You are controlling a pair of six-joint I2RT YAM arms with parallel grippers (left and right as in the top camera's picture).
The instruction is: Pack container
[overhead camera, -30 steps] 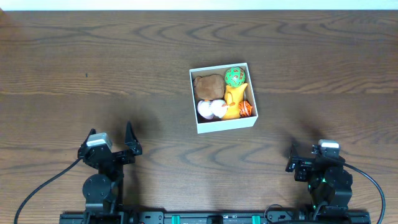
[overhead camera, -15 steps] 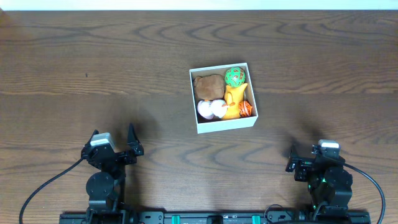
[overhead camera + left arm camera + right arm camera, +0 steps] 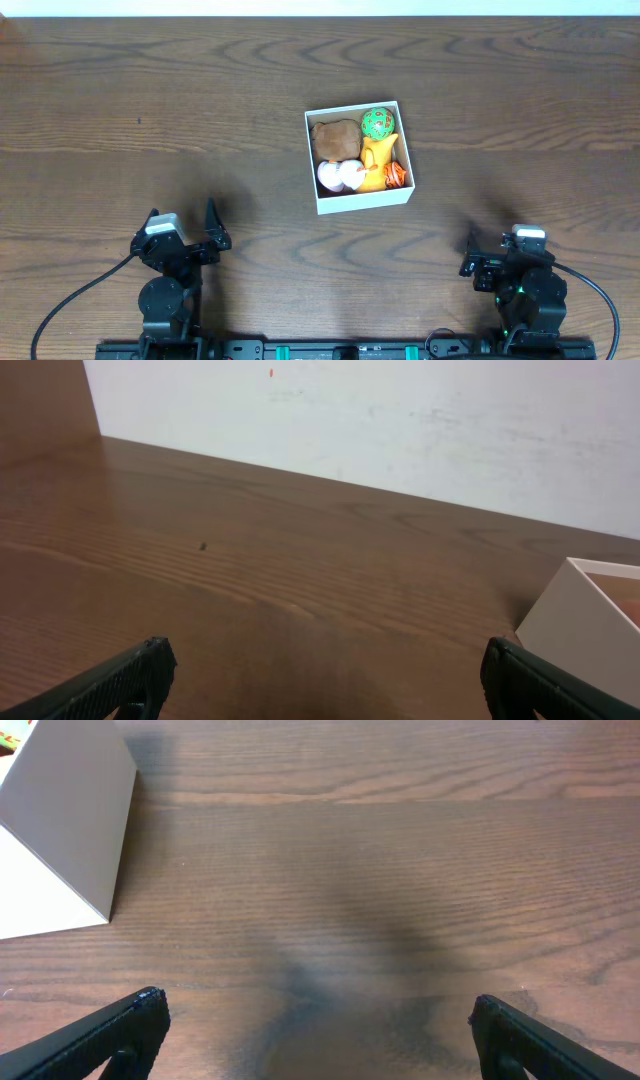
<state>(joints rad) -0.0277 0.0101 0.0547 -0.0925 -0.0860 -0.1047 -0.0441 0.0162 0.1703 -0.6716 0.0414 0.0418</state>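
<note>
Container (image 3: pixel 362 200) just above the centre of the overhead frame, on the wooden table (image 3: pixel 150 100), holding a brown plush (image 3: pixel 336 138), green ball (image 3: pixel 377 123) and yellow toy (image 3: pixel 378 155); left gripper (image 3: pixel 325 660) at lower left, jaws spread wide, empty; right gripper (image 3: pixel 315 1015) at lower right, likewise wide and empty; both well apart from the container.

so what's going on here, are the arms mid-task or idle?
Nothing is being handled right now. The container sits in the middle of the table, holding several small toys, among them a brown plush, a green ball and a yellow toy. Both arms are at the near edge, apart from it. The left gripper and right gripper are open, with only bare wood between their fingers. No toy shows outside the container, so packing looks done.
</note>
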